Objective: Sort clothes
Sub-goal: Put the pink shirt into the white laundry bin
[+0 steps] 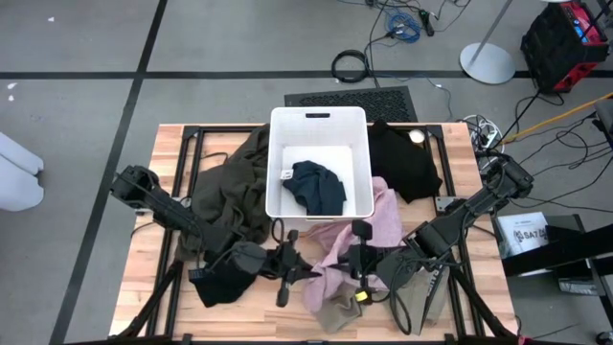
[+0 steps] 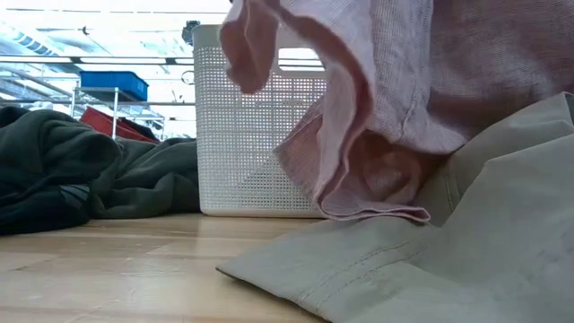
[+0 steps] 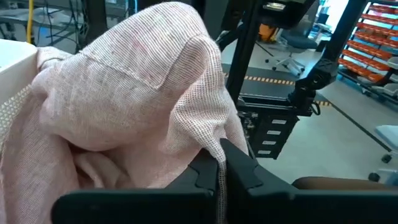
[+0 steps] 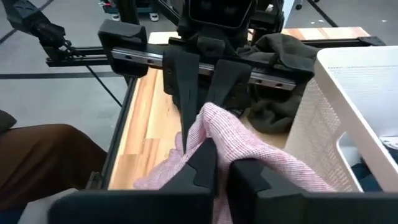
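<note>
**Operator:** Report gripper status.

**Arm:** My left gripper is clamped on the pink garment at the table's front centre. My right gripper faces it, fingers together on the same pink cloth. Between us the fabric is lifted off the wood.

**Operator:** Locate the remaining clothes.

**Arm:** The navy garment lies inside the white bin, which stands at the table's rear centre. The olive garment is heaped against the bin's left wall. One black garment lies just right of the bin; another dark one lies at front left, under my left arm. A khaki garment is spread on the wood below the pink one, at the front edge.

**Operator:** Describe surface and surroundings.

**Arm:** The table is pale wood planks on a black frame. The floor is grey with dark tape lines. Cables coil behind the table, beside a round stand base. The low view shows shelving beyond the bin.
</note>
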Available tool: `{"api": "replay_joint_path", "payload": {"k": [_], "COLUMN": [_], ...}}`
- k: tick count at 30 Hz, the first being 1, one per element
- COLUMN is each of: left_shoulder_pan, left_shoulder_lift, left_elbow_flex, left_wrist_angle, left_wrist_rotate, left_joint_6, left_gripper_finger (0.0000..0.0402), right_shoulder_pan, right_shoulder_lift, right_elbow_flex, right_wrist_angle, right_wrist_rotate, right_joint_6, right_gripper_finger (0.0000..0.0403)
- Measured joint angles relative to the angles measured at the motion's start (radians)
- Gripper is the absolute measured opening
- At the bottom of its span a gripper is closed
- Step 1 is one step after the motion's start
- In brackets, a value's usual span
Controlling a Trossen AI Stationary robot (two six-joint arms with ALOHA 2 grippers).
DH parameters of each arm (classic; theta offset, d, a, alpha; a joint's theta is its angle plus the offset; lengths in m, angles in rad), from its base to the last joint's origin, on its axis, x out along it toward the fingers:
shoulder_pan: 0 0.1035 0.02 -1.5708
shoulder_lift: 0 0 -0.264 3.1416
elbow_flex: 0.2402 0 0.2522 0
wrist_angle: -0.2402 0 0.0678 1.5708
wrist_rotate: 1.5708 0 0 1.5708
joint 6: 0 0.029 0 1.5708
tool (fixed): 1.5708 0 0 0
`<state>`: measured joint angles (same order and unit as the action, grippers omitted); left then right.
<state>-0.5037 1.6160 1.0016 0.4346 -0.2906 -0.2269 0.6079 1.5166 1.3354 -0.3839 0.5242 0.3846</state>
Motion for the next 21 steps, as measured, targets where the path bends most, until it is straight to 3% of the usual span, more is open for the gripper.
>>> {"api": "replay_joint_path", "payload": {"k": [6,12,16,21], "left_shoulder_pan": [-0.009,-0.074,-0.129,-0.186], "left_shoulder_lift": [-0.09,-0.238,-0.322,-0.354], "left_elbow_flex": [0.0,0.0,0.001,0.001], "left_wrist_angle": [-0.137,-0.407,-0.651,-0.921], "left_wrist_rotate": [0.002,0.002,-0.016,-0.048], "left_joint_6": [-0.002,-0.017,-0.127,-0.38], "left_gripper_finger": [0.0004,0.0003,0.0002,0.0001], "right_shoulder_pan": [0.005,0.011,0.027,0.058], "right_shoulder_lift": [0.0,-0.017,-0.056,-0.068], "right_elbow_flex": [0.0,0.0,0.0,0.001], "right_wrist_angle": [0.006,-0.018,-0.059,-0.178], "right_wrist_rotate": [-0.026,-0.195,-0.21,-0.142], "right_joint_6": [-0.009,0.001,0.06,0.111], "right_gripper_finger": [0.0108,0.0196,0.0222,0.0224]}}
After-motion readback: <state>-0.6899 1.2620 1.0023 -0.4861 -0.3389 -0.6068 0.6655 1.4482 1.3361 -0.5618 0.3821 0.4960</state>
